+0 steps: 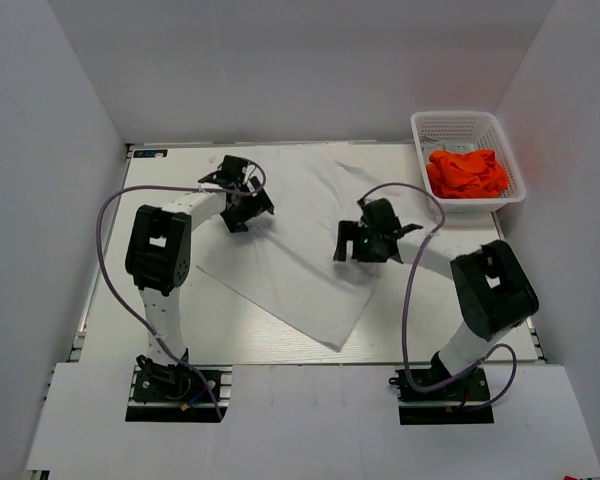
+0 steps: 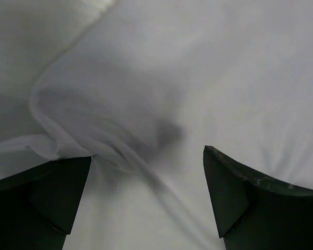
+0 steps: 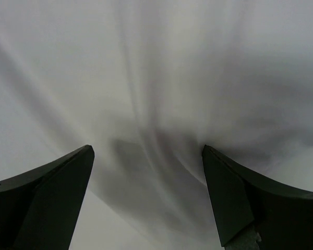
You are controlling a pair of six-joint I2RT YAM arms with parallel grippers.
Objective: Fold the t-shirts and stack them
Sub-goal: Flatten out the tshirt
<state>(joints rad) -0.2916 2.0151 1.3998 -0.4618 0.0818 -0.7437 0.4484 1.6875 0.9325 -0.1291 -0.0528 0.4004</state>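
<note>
White t-shirt (image 1: 300, 255) is spread out on the desk (image 1: 180, 335), so I'm moving both end effectors low over it: left one (image 1: 248, 212) at its left edge, right one (image 1: 352, 248) on its right side. Both are wide open and empty, lined up to pinch fabric, I reckon. The orange t-shirts (image 1: 467, 173) sit bunched in the lattice basket (image 1: 458, 117), off past its far right corner.

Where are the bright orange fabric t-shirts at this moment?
In the top view, the bright orange t-shirts lie bunched inside the white plastic lattice basket, which stands at the far right corner of the table.
</note>
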